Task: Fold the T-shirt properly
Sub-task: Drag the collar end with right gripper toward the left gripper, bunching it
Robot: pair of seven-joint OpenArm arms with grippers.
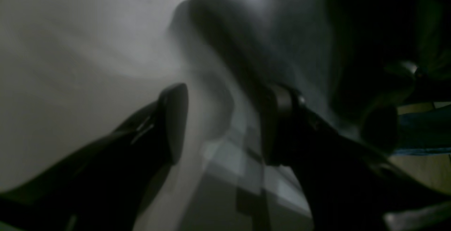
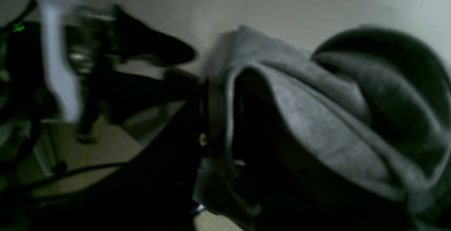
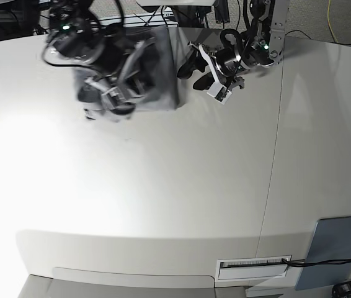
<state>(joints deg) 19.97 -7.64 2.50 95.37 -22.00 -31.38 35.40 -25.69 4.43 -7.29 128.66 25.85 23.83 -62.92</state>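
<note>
T-shirt [image 3: 160,68], 1 of it, grey, hangs bunched over the table [image 3: 163,180] at the upper left of the base view. My 2 arms reach in from the top edge. My right gripper [image 2: 220,107] pinches its cloth, though blur makes me hedge slightly; my left gripper [image 3: 197,69], fingers spread, hovers just beside it. Lettering: none legible.

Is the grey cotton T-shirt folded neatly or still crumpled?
Crumpled: the grey cotton T-shirt shows a raised, curling flap in the right wrist view.
</note>
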